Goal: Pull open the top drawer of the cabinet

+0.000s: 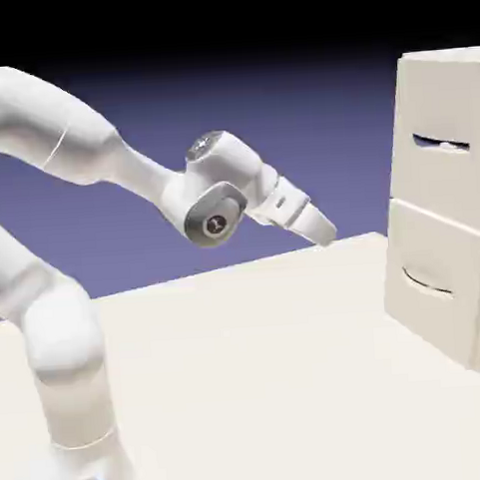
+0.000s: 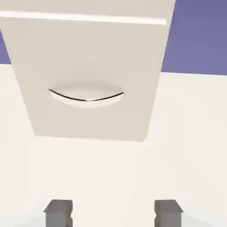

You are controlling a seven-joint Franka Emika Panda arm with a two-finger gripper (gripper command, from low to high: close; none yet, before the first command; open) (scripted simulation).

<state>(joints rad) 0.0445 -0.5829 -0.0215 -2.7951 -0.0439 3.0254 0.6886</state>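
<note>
Hiding most of the top drawer (image 2: 88, 5): the hand view's edge.

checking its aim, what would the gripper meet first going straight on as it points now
Probably the pale table, short of the cabinet, though depth is hard to judge.

From my station I see a pale cream tabletop (image 1: 253, 383), brightly and evenly lit, running back to a plain blue-violet backdrop (image 1: 277, 132) that darkens to black toward the top of the exterior view.
</note>
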